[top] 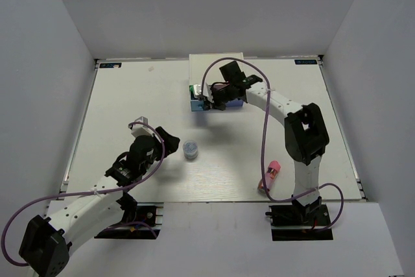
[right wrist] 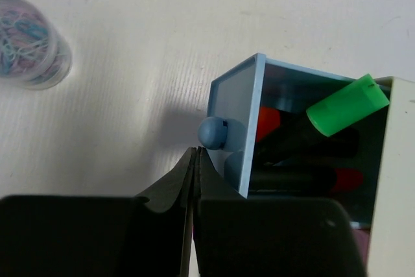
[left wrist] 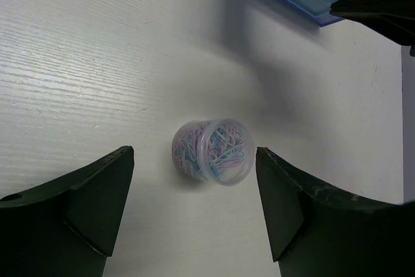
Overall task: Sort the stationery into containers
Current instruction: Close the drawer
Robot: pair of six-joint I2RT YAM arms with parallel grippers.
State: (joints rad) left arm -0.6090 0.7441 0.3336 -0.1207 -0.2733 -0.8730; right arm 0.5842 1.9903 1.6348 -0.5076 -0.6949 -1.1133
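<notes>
The step in hand looks to be the right arm's work at the drawer. The left jaws stand wide open, a hand's width above the worktop (left wrist: 97,63). The pot rests ahead of them, centred on the gap but beyond the fingertips (left wrist: 107,180), touching neither. To pick it up well, the jaws should go straight forward until the pot's wall sits fully between the pads, then close gently on its middle. It is a small, smooth, round pot full of paper clips, and I judge it would squirt out or roll if pinched off centre.

Farther out, the right jaws are pressed shut with nothing between them, their tips just beside the knob (right wrist: 214,134) of the light blue drawer (right wrist: 235,105), which stands open from the drawer chest (top: 217,63). Highlighters lie inside. The green-ended highlighter (right wrist: 347,105) tilts up at the drawer's back and could foul the chest if the drawer were pushed in
</notes>
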